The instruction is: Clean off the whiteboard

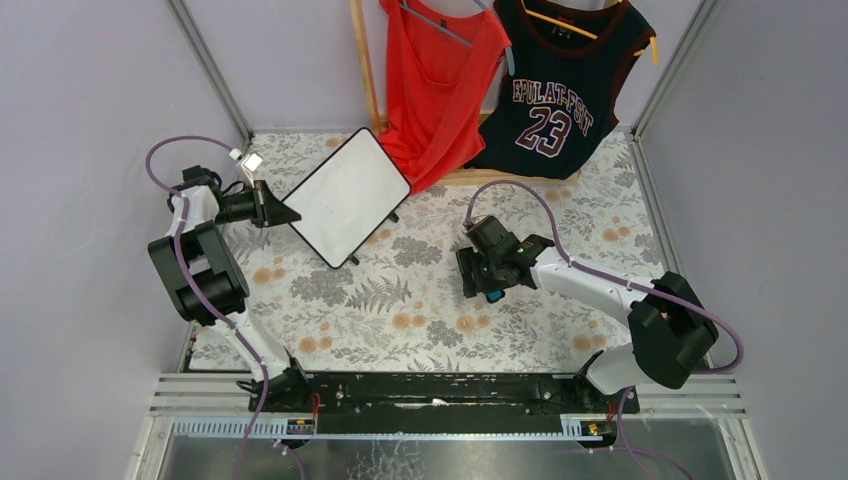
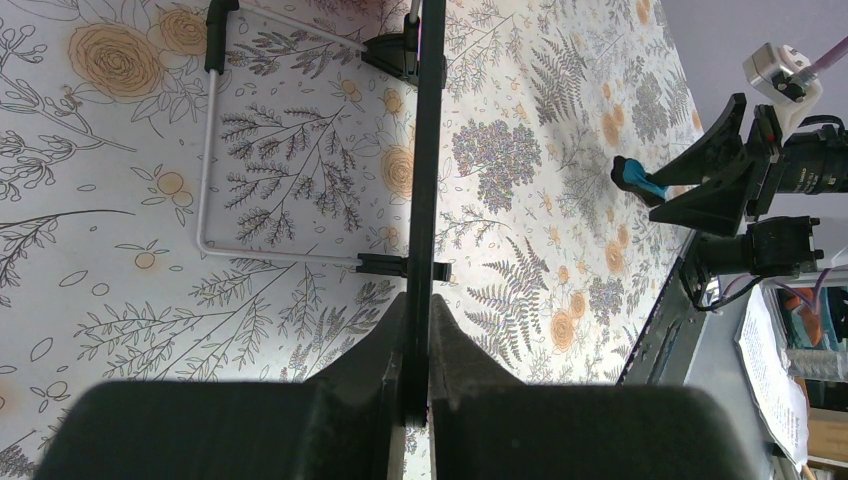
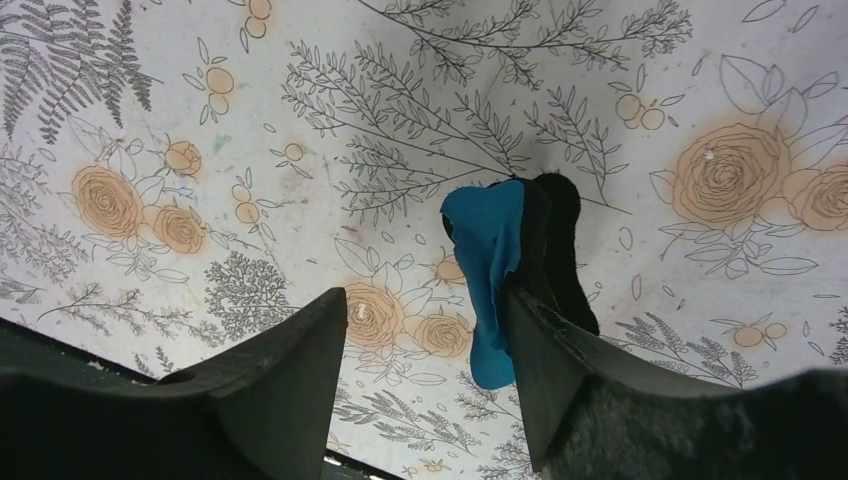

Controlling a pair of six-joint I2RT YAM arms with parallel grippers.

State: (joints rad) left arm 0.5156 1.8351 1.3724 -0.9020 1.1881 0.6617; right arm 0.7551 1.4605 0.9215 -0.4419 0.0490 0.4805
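Where the left fingers (image 1: 283,213) meet it, the small white rectangular whiteboard with rounded corners and a thin black frame (image 1: 348,195) is clenched by its rim at the left corner. From that wrist the board is only a black edge-on line running straight away from the fingers, with a grey wire stand (image 2: 205,180) off one side. From overhead its blank white face shows, long axis slanting from near-left to far-right, over the far-left part of the floral-patterned worktop (image 1: 400,300). The right fingers (image 1: 482,288) are spread and released, well apart from the board. Their own camera shows a small blue bone-shaped eraser with a black backing (image 3: 490,290) on end, up against one finger with a gap to the other. Overhead, only a sliver of its blue shows.
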